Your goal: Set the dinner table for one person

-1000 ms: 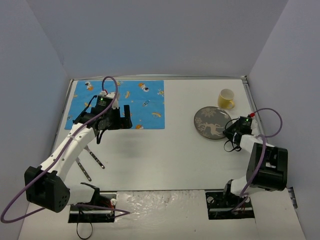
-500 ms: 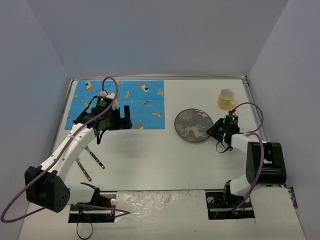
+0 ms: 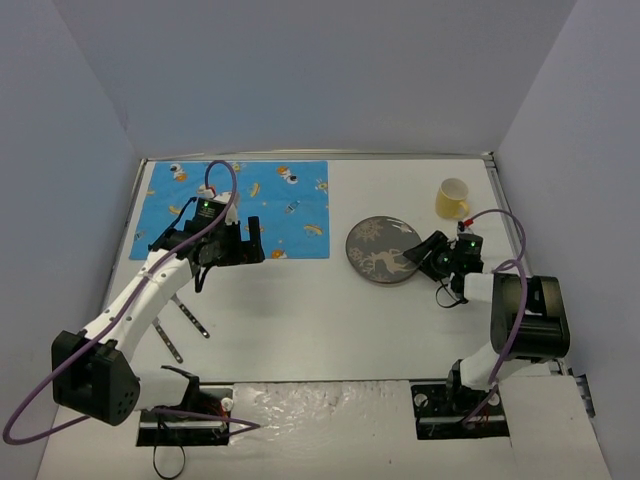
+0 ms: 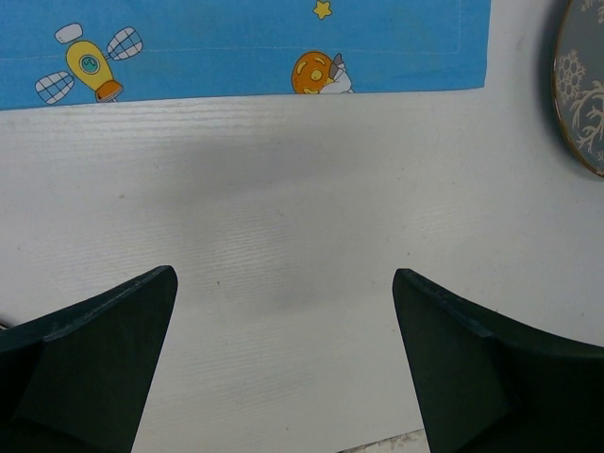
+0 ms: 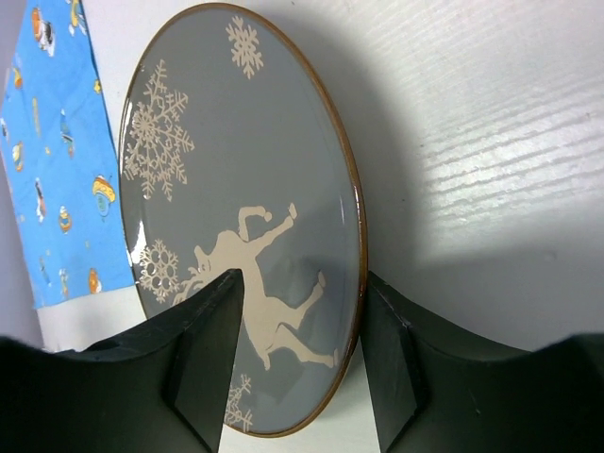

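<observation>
A grey plate (image 3: 383, 250) with a white reindeer and snowflakes lies on the white dinner table (image 3: 320, 320), right of centre. My right gripper (image 3: 432, 252) is at its right edge. In the right wrist view the plate (image 5: 245, 217) has its brown rim between my right gripper's (image 5: 302, 283) spread jaws; one finger (image 5: 203, 349) is over the plate's face and the other is behind the rim, so the gripper is open. My left gripper (image 3: 250, 238) hovers open at the blue mat's (image 3: 240, 200) near edge, with only bare table (image 4: 283, 189) between its fingers (image 4: 283, 278).
A yellow mug (image 3: 452, 198) stands at the back right, behind the plate. Two metal utensils (image 3: 185, 315) lie on the table under the left arm. The mat (image 4: 236, 47) and the plate's edge (image 4: 580, 85) show in the left wrist view. Walls enclose three sides.
The plate has slid left toward the table's middle with my right gripper at its rim. The right jaws have since spread apart. The left arm has barely moved.
</observation>
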`<action>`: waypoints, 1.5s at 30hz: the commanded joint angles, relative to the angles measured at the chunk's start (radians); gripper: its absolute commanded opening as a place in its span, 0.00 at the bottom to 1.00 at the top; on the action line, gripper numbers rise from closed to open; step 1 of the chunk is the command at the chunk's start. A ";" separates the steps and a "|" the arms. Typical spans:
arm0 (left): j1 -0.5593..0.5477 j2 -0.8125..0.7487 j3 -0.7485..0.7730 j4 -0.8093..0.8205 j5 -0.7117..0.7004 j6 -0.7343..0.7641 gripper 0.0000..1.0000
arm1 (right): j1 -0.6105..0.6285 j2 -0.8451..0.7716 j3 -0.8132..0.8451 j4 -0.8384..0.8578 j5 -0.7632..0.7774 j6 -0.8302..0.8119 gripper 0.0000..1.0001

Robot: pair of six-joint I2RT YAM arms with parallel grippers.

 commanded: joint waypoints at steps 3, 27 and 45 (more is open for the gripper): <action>0.003 -0.031 0.009 0.051 0.011 -0.021 0.96 | -0.001 0.108 -0.029 -0.043 -0.022 0.018 0.41; -0.009 -0.025 -0.105 0.352 0.228 -0.224 0.95 | -0.031 -0.131 -0.037 0.236 -0.262 0.215 0.00; -0.134 0.132 -0.079 0.711 0.258 -0.423 0.95 | 0.017 -0.240 -0.037 0.546 -0.316 0.508 0.00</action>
